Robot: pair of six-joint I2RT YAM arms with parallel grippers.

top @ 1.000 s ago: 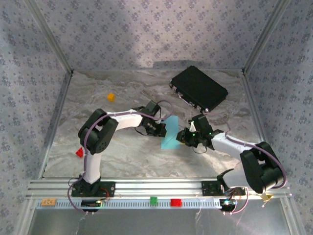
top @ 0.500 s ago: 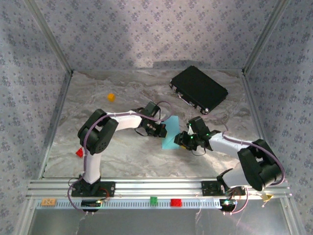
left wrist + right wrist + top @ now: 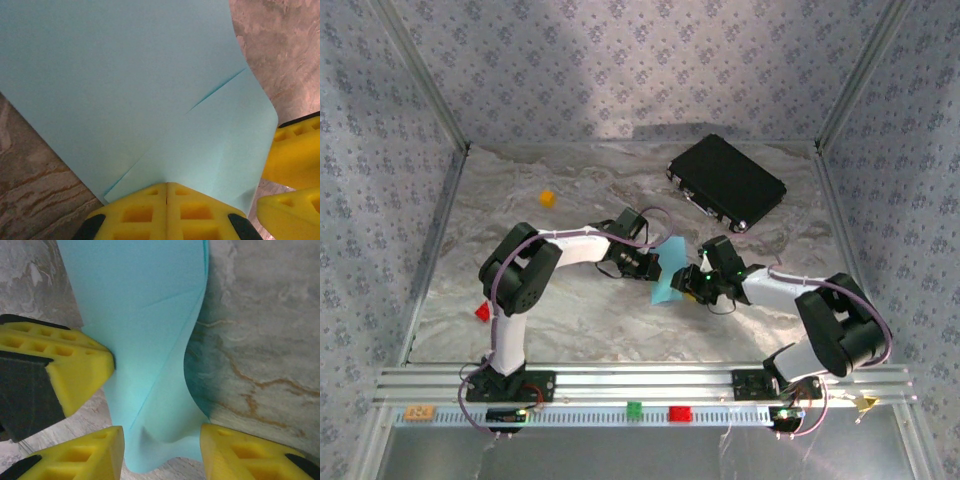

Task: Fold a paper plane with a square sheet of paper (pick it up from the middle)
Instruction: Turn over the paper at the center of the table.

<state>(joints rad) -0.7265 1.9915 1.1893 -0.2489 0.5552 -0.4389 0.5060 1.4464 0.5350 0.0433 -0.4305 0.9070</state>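
the left end effector (image 3: 166,189) is pinched shut on the paper (image 3: 125,75), holding its creased edge up near the middle of the table (image 3: 570,330). the right end effector (image 3: 161,452) straddles another edge, jaws apart, probably to grip for the next fold.

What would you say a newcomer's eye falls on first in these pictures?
The light-blue sheet of paper draws the eye first: creased and curling, it hangs over the middle of the table. The left hand is shut on one edge of it, while the right hand stands open, a yellow finger on either side of its other end. At the far right lies a black case.
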